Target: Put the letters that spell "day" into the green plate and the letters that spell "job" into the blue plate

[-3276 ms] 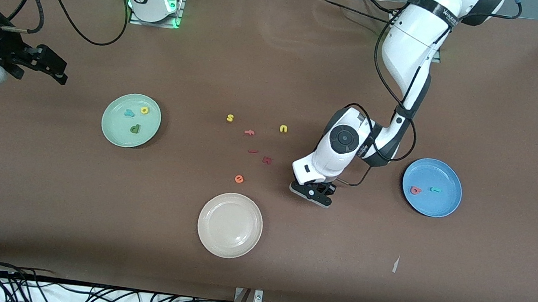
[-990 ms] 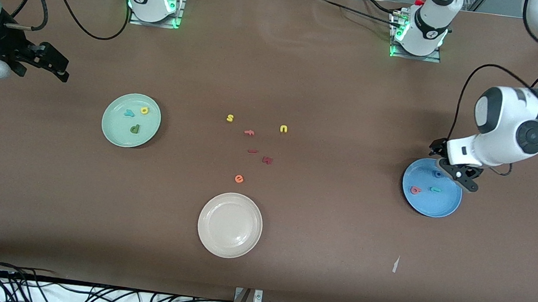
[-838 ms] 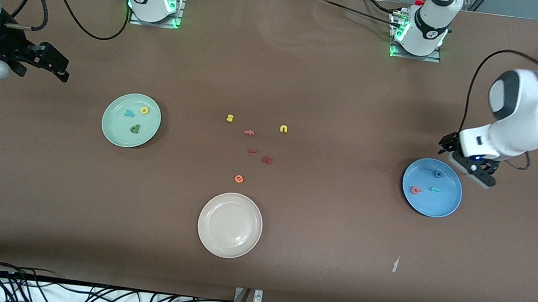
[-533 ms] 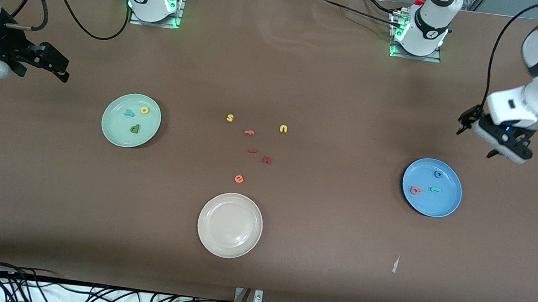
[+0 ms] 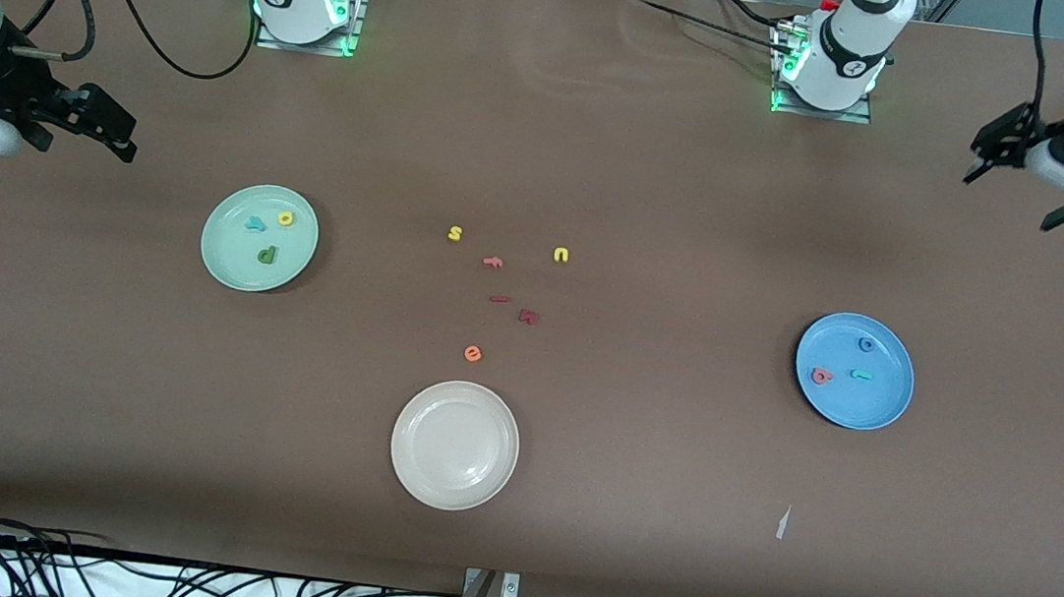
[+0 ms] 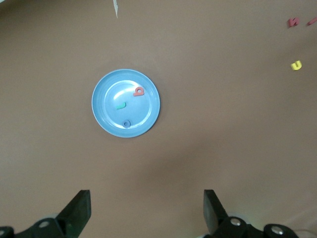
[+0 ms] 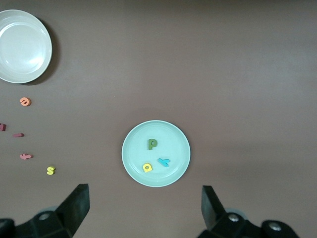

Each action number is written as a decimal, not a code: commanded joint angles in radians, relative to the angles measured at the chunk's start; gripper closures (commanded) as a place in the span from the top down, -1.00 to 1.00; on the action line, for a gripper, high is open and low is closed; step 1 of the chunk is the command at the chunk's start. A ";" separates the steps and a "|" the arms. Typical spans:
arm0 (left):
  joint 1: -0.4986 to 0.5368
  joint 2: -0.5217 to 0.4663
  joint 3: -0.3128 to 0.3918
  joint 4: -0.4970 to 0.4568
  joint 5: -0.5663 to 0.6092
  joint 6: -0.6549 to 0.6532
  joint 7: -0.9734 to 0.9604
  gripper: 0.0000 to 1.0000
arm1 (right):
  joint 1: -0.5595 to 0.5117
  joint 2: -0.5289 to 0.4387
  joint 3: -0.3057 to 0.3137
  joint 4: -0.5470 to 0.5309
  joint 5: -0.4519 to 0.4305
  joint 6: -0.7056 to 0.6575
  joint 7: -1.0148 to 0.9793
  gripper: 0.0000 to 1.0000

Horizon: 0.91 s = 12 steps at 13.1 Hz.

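In the front view you have the green plate [image 5: 259,238] at center left, carrying the dark green d [image 5: 267,255], the yellow a [image 5: 285,217] and the teal y [image 5: 255,224], each lying apart from the others. The blue plate [image 5: 855,371] sits at center right with the red b [image 5: 821,375], the teal j [image 5: 862,375] and the blue o [image 5: 866,345] in it.

Mid-frame between the plates lie your leftovers: yellow s [image 5: 455,232], yellow u [image 5: 561,255], pink f [image 5: 493,261], orange e [image 5: 473,354] and two dark red pieces [image 5: 528,316]. A cream plate [image 5: 454,445] sits lower center.

The left gripper [image 5: 1018,186] hangs at the upper right edge, jaws apart and empty. The right gripper [image 5: 109,135] waits at the upper left edge, jaws likewise apart, nothing between them.
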State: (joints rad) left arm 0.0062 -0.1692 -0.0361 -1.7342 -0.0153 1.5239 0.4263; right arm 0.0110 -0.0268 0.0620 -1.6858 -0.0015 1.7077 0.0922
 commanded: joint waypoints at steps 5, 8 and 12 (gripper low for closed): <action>-0.012 0.172 -0.107 0.268 0.074 -0.145 -0.376 1.00 | -0.012 -0.025 0.007 -0.020 -0.003 -0.003 -0.020 1.00; -0.014 0.226 -0.073 0.334 0.069 -0.146 -0.304 1.00 | -0.012 -0.025 0.007 -0.020 -0.003 -0.003 -0.020 1.00; -0.118 0.229 0.099 0.328 0.008 -0.140 -0.293 1.00 | -0.012 -0.025 0.007 -0.020 -0.003 -0.002 -0.020 1.00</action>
State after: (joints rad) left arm -0.0637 0.0453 0.0062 -1.4455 0.0174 1.4126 0.1129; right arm 0.0107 -0.0268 0.0620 -1.6859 -0.0015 1.7076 0.0921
